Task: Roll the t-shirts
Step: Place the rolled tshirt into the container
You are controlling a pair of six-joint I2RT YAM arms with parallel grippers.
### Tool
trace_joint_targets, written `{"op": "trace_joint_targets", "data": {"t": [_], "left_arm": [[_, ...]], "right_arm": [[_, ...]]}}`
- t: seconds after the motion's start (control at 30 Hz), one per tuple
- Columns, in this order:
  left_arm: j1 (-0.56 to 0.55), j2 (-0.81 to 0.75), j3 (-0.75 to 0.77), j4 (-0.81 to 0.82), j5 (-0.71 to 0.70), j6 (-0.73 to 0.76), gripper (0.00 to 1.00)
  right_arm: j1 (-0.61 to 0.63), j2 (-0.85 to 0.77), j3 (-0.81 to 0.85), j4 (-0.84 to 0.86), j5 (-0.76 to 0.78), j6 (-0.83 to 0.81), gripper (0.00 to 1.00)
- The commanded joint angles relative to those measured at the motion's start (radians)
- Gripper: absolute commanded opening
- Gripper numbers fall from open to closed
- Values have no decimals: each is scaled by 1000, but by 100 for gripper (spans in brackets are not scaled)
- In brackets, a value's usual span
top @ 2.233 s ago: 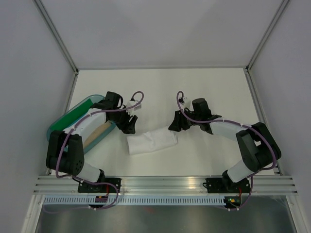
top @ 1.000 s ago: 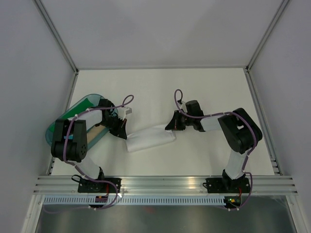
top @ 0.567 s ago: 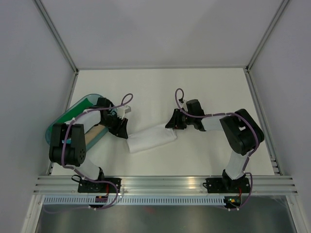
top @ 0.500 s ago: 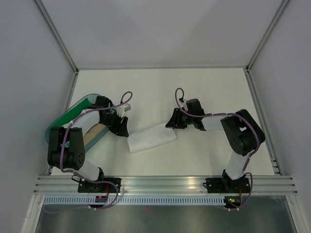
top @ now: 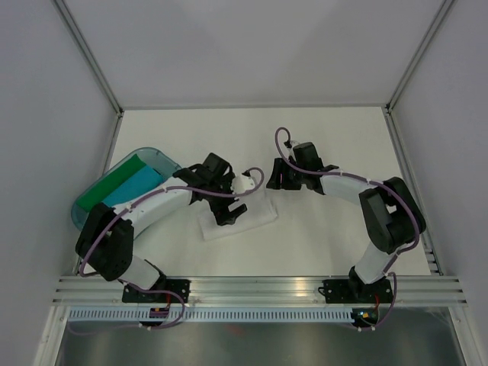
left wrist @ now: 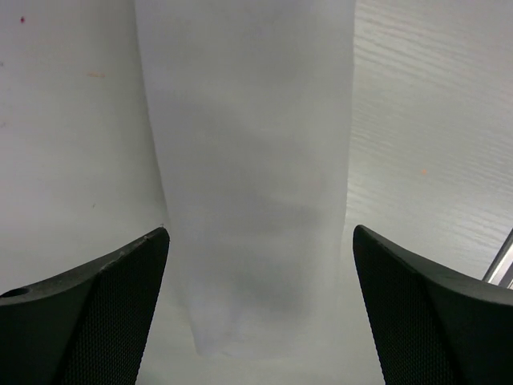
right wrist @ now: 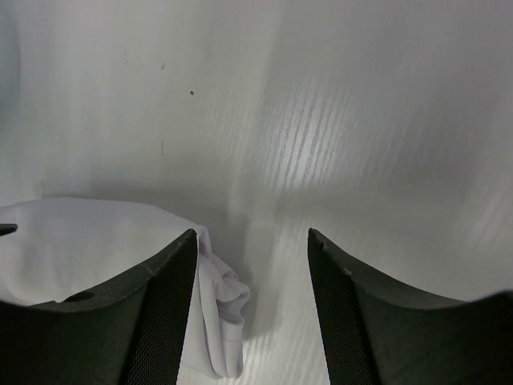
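Hovering above the white t-shirt [left wrist: 248, 160] folded at table centre, your left gripper [top: 231, 212] is spread wide, holding nothing; your right gripper [top: 274, 180], likewise released, sits at its 1 o'clock corner

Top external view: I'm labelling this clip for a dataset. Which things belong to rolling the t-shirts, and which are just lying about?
Part of the job: white t-shirt; green roll; light blue roll; left gripper; right gripper.

Just there: teal tub; table.
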Motion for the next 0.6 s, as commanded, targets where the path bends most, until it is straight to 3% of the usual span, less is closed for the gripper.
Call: {"op": "trace_joint_targets", "data": {"t": [0.0,0.33,0.57], "left_arm": [[-95,25,30,57,-181,36,100],[-217,183,73,111,-351,9,100],[-207,212,94,65,-212,-1,100]], "right_arm": [[-8,-93,23,-75,61,-59,64],[-6,-146,-66,-78,77,-71,64],[-8,-156,-82,-84,72,-76,63]]}}
